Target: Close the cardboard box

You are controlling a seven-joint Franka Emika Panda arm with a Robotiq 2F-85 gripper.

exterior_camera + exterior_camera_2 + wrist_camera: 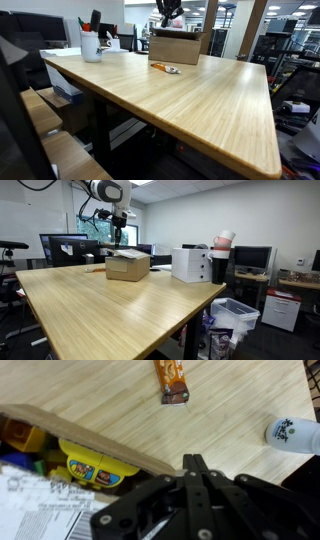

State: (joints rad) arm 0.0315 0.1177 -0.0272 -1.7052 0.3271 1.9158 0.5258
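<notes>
The brown cardboard box (pixel 175 47) stands at the far end of the wooden table and shows in both exterior views (pixel 127 268). In the wrist view its brown rim (pixel 80 435) runs diagonally, with yellow and coloured toy blocks (pixel 90 465) showing inside and a white printed label (pixel 40 510) beside them. My gripper (pixel 193 458) hangs just above the box, over its edge, with its fingers pressed together and nothing between them. It also shows in both exterior views (pixel 168 12) (pixel 119 242).
An orange snack packet (pixel 165 68) (pixel 172 380) lies on the table in front of the box. A white mug with pens (pixel 91 46) (pixel 293 432) stands nearby. A white box (pixel 190 264) and stacked cups (pixel 222 245) stand beside the cardboard box. Monitors line the far edge.
</notes>
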